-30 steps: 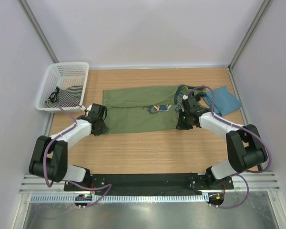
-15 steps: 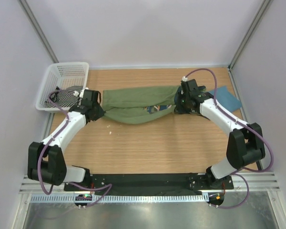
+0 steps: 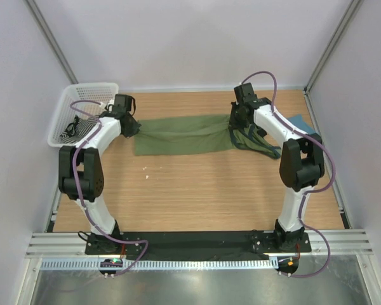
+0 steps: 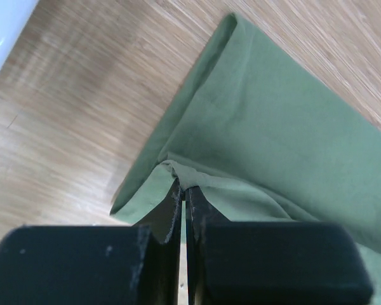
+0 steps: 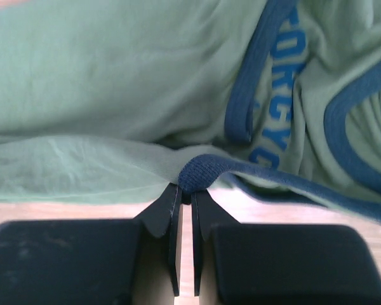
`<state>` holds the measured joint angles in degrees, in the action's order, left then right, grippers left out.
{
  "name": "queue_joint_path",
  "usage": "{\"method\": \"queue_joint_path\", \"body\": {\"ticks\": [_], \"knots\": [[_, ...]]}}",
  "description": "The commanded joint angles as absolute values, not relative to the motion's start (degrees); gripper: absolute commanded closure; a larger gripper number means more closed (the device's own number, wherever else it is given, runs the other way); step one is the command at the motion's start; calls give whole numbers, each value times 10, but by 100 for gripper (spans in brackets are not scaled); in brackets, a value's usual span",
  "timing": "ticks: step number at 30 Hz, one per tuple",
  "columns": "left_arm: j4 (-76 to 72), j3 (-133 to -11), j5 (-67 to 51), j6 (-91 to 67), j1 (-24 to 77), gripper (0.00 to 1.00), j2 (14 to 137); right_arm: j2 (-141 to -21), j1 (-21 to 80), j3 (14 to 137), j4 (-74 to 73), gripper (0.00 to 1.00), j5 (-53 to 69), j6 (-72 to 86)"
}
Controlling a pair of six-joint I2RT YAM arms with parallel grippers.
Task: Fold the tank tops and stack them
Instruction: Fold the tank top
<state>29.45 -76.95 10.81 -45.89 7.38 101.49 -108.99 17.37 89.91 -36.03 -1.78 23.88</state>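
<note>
Across the tabletop [image 3: 197, 190], you swept the near edge of the olive-green tank top [image 3: 181, 135] over to its far edge within the last second, so it lay as a narrow doubled band at the far side, straps bunched at its right end. That reads as the 2nd lengthwise fold made. The teal tank top [image 3: 300, 121] peeked out at the far right. Your left claw [image 4: 183, 194] was pinched on the hem corner, your right claw [image 5: 185, 190] on the navy trim

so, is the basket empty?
No, the basket has a black-and-white striped cloth lying in it, seen in the top view.
</note>
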Motion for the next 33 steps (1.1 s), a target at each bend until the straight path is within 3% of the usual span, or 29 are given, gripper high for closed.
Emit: {"method": "queue_joint_path", "body": {"ticks": [1, 11, 13, 16, 18, 20, 23, 28, 33], "knots": [[293, -809, 103, -479, 67, 100, 1047, -1120, 162, 966, -374, 96, -17, 239], [306, -899, 105, -479, 61, 100, 1124, -1204, 140, 1052, -391, 91, -7, 237], [311, -917, 107, -477, 61, 100, 1141, -1219, 137, 1065, -392, 86, -7, 236], [313, -937, 110, -475, 60, 99, 1164, -1234, 135, 1077, -380, 68, 11, 241], [320, -949, 106, -471, 60, 90, 1173, -1249, 135, 1089, -382, 53, 11, 243], [323, -958, 99, -461, 60, 71, 1175, -1246, 135, 1102, -393, 49, 8, 243], [316, -935, 102, -453, 63, 52, 1141, -1214, 135, 1068, -375, 39, 3, 243], [308, -879, 106, -426, 86, 37, 1087, -1094, 136, 929, -329, 32, 10, 251], [293, -824, 105, -415, 93, 35, 1059, -1018, 137, 823, -297, 32, 8, 247]]}}
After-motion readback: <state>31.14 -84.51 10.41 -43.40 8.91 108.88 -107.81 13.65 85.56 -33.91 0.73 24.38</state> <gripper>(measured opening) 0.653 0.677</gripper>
